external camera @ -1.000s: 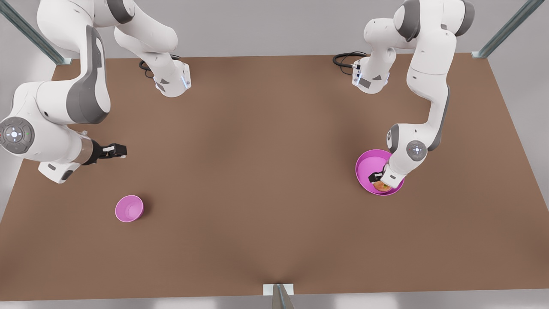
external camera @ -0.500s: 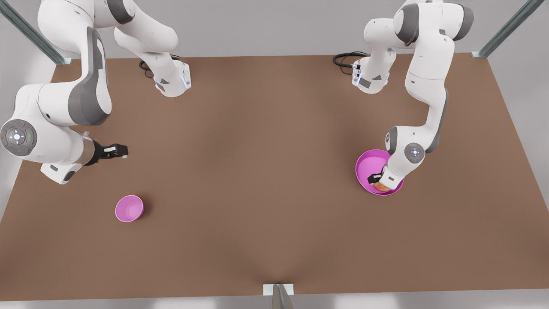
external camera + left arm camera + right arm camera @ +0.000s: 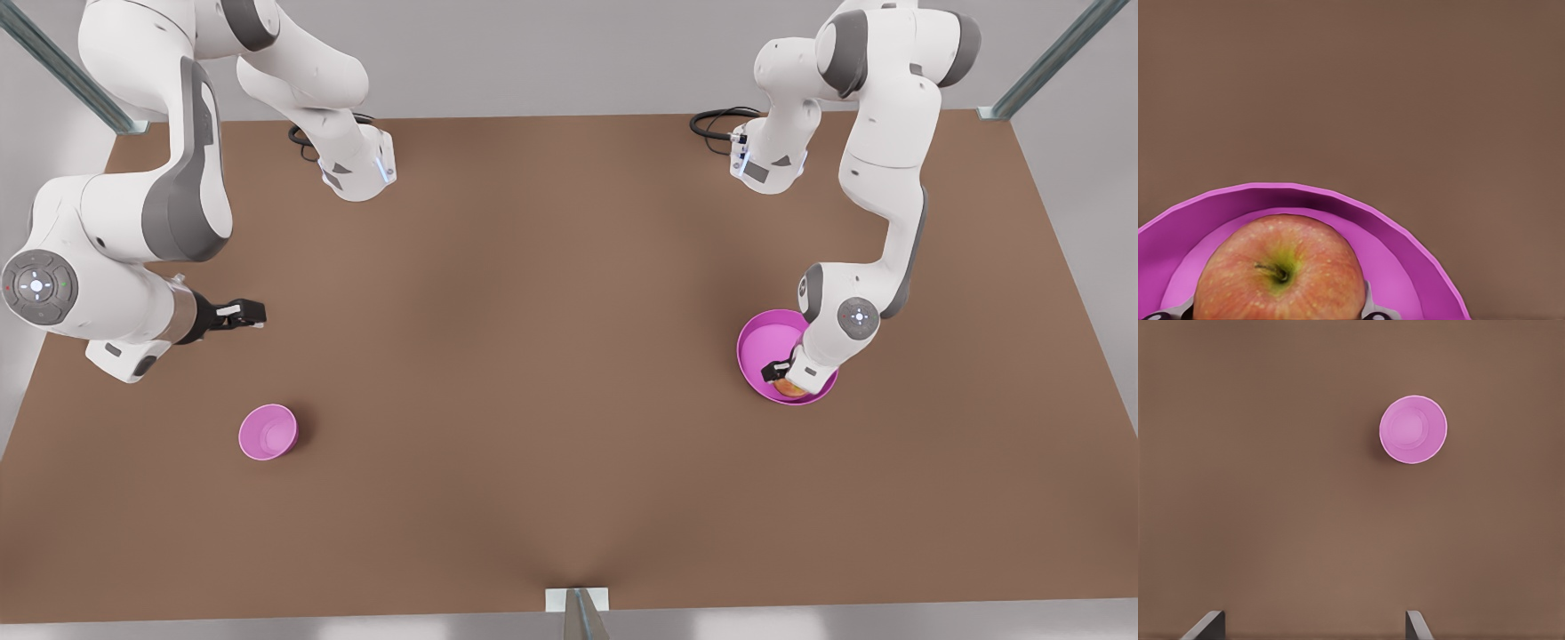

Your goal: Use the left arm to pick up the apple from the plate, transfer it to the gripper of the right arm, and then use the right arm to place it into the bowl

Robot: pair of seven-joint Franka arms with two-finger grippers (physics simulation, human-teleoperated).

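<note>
Apple (image 3: pixel 1279 273) sits on the plate (image 3: pixel 756 347), bracketed by left gripper (image 3: pixel 784 373) fingers; closure can't be confirmed. Off-centre contact could roll it out. Right gripper (image 3: pixel 242 312) is held wide, waiting well off the bowl (image 3: pixel 268 432).

The table (image 3: pixel 551 356) is a flat, even brown, filling most of the front view. At its lower left sits the bowl (image 3: pixel 268 432), a light orchid pink, paler inside. At the right, the plate (image 3: pixel 757 347) is a stronger magenta pink, its wall darker in shade. The apple (image 3: pixel 1279 277) on it is reddish orange with fine pale speckles, turning yellow-green around the dark stem. Both arms are white with grey joint bands; the left arm (image 3: pixel 880 196) stands at the frame's right, the right arm (image 3: pixel 133 222) at its left, with a silver wrist ring and black gripper parts.
</note>
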